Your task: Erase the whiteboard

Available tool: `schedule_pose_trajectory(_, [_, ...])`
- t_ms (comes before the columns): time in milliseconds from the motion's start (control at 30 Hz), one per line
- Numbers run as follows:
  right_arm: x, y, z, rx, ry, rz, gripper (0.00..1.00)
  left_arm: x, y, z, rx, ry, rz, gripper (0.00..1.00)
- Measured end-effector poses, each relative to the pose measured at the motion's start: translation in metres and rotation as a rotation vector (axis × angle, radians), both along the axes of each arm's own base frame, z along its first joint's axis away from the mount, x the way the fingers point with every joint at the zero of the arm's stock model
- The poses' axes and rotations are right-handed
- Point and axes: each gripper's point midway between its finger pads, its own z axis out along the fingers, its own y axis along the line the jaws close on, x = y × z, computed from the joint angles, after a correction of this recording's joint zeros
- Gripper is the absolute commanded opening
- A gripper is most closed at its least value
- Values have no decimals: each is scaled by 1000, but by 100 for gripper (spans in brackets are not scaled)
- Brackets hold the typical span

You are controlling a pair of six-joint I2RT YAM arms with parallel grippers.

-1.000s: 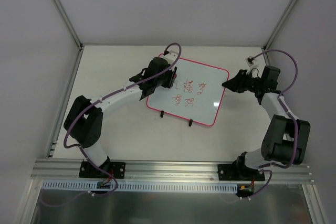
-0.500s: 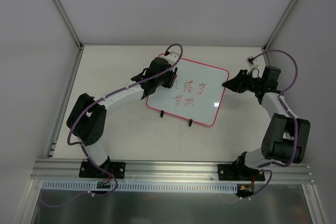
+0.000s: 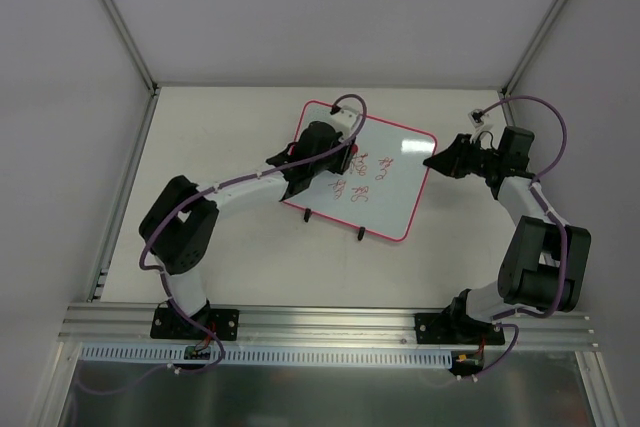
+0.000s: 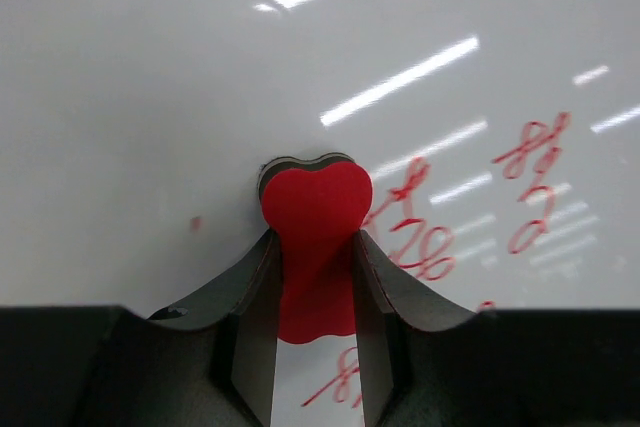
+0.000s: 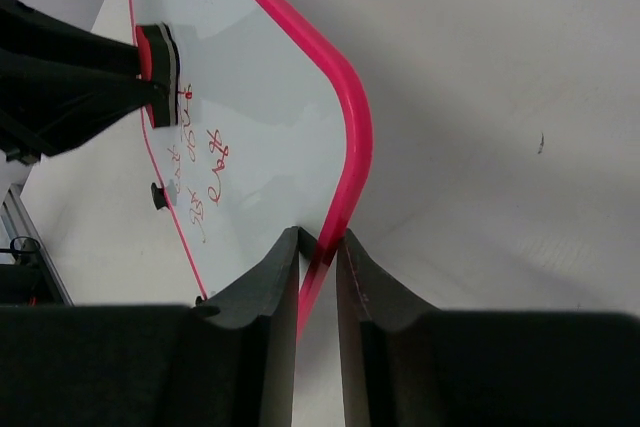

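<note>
The whiteboard (image 3: 400,197) with a pink-red frame and two black feet stands tilted in the middle of the table. Red handwriting (image 3: 375,172) remains on its middle and right. My left gripper (image 3: 345,159) is shut on the red eraser (image 4: 315,212), which is pressed onto the board surface (image 4: 150,117) just left of the marks (image 4: 420,237). My right gripper (image 3: 432,161) is shut on the board's right frame edge (image 5: 350,117). The eraser also shows in the right wrist view (image 5: 158,59).
Grey walls (image 3: 320,7) close in the back and both sides. An aluminium rail (image 3: 330,322) runs along the near edge.
My left gripper has slid right across the board with the eraser, and the leftmost marks are gone. The right arm has not moved.
</note>
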Motion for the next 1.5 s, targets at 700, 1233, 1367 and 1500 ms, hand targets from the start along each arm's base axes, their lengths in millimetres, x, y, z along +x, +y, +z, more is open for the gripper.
schedule_pose_trajectory(700, [-2, 2, 2, -24, -13, -10, 0, -3, 30, -6, -30, 43, 154, 0])
schedule_pose_trajectory(1233, [-3, 4, 7, -30, -24, -13, 0, 35, 35, 4, -6, -10, 212, 0])
schedule_pose_trajectory(1367, [-6, 3, 1, -39, -9, -26, 0, 16, -15, 12, -3, -36, 105, 0])
schedule_pose_trajectory(1500, [-8, 2, -5, -47, 3, -34, 0, -19, -63, 8, -1, -28, -18, 0])
